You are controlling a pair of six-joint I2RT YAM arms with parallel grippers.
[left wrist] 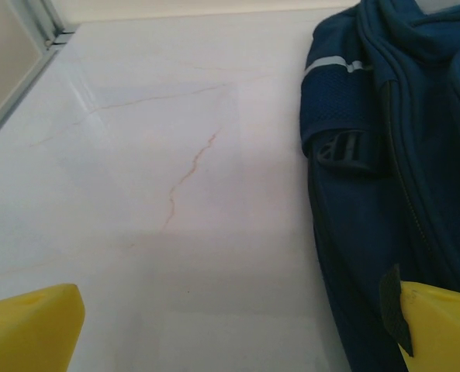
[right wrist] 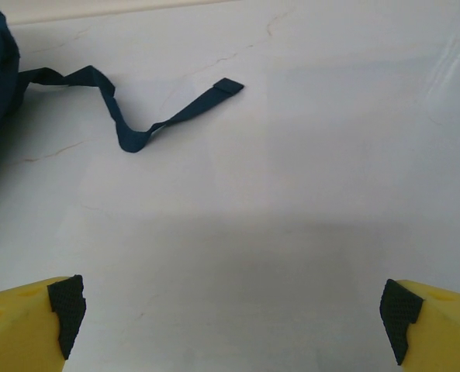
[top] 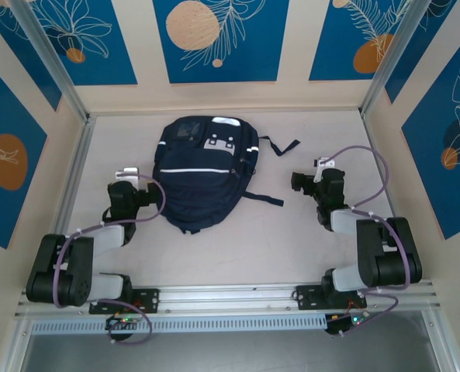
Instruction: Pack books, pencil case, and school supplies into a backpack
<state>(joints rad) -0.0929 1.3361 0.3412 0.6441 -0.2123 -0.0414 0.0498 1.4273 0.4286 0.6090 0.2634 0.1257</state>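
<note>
Both pincers stand spread wide with nothing between their fingers: the left gripper (left wrist: 233,333) hangs low over bare table (top: 292,248), its right-hand fingertip (left wrist: 439,325) just beside, perhaps touching, the flank of the backpack (left wrist: 400,155), while the right gripper (right wrist: 230,318) faces open tabletop with a loose strap (right wrist: 136,124) snaking across the surface ahead of it. The likeliest trouble, to my mind, comes from that closeness on the left: a sideways sweep could shove the soft bag or catch a finger on the black buckle (left wrist: 342,147) at its side, dragging the whole bag out of place. On the right, a finger running through the strap could snag it and tug the bag crooked. The fabric looks limp, so prising an opening with one gripper alone may simply let the mouth fold shut again. From above, the backpack (top: 198,178) lies flat in the middle of the table between the left gripper (top: 127,180) and the right gripper (top: 301,181), grey patch upward and its zips seemingly drawn closed; its inside is hidden, so I cannot tell whether anything is packed in it.
</note>
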